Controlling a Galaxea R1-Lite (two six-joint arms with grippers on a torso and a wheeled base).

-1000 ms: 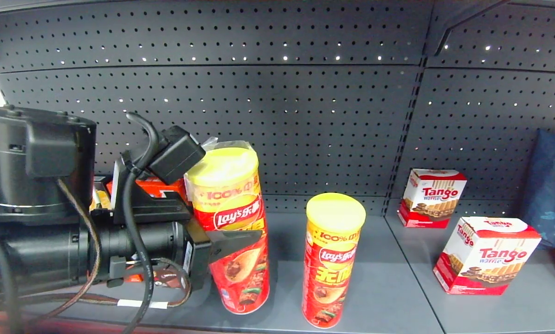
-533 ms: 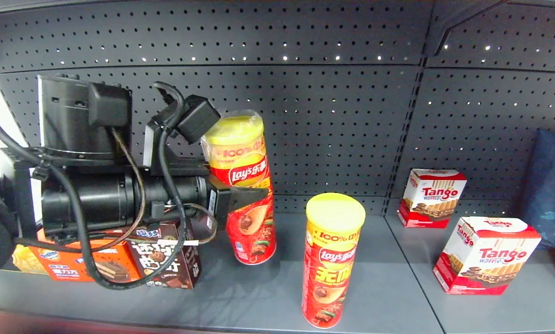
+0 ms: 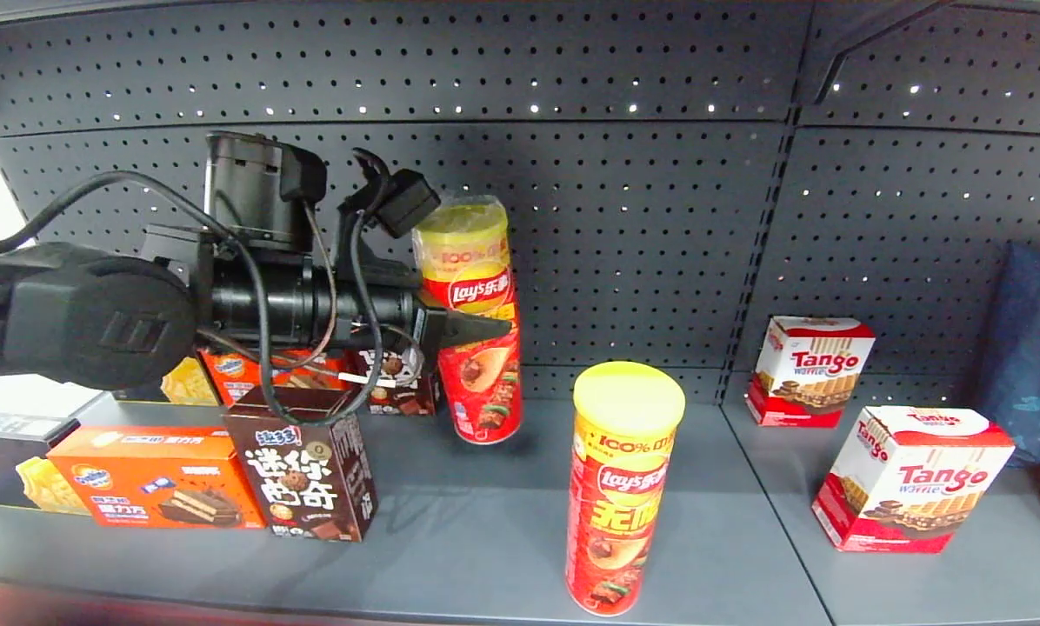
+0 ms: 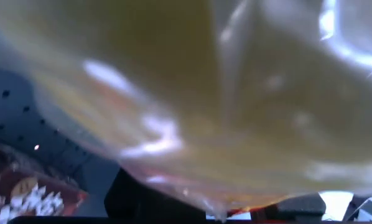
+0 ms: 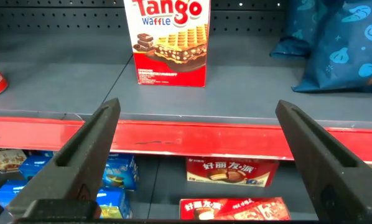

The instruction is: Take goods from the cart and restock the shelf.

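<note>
Between the fingers of the left gripper (image 3: 483, 323), a chips can (image 3: 466, 261) is clasped at about mid-height, close to the perforated back panel (image 3: 642, 226) of the shelf (image 3: 485, 539). The can's long axis is kept nearly vertical, leaning only slightly. Its yellow lid, covered by clear wrap, is turned upward above the fingers and its red base is pointed down at the shelf board; whether the base touches the board cannot be told. The left wrist view is taken up by the same can (image 4: 204, 93), seen as a yellow blur. A second chips can (image 3: 624, 487) is stood upright ahead of the fingertips and nearer the shelf's front edge, apart from the held one, with its lid closed. Beneath the left arm, a brown cookie box (image 3: 307, 474) and an orange box (image 3: 159, 487) are set side by side; both are shut, so their contents are hidden. Farther beyond the fingertips, two closed wafer boxes (image 3: 811, 369) (image 3: 911, 478) are placed. The right gripper (image 5: 204, 162) is spread wide with nothing held, poised before the shelf's red front edge (image 5: 192, 140), with a wafer box (image 5: 170, 40) ahead of it and a blue bag (image 5: 341, 43) beside that box.
</note>
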